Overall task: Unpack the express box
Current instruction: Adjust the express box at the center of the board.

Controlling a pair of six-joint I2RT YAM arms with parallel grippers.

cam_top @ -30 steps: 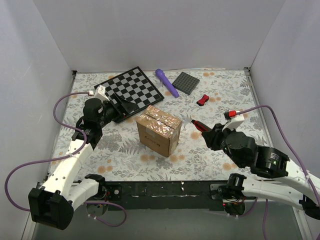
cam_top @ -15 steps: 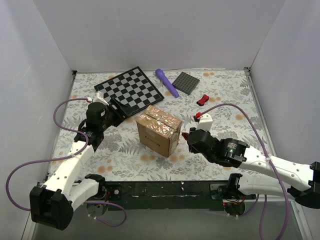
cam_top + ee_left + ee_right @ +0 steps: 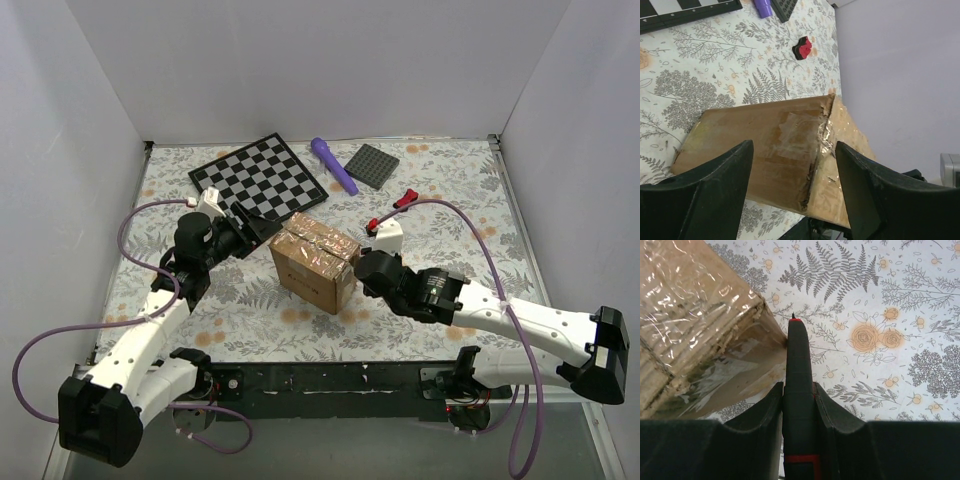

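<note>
Cardboard express box (image 3: 315, 262), left jaws spread before it, right jaws clamping black tool (image 3: 799, 390) alongside.

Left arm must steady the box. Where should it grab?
Probably the box across its narrow width, from the left end by the open left gripper: its long walls are flat and parallel, and the taped top is free for the cutter.

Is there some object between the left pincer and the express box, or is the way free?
Nothing visible stands between them. The open left pincer faces the express box directly, with the box's taped top showing between its fingers. The right pincer, shut on a black-and-red tool, is at the box's opposite side.
</note>
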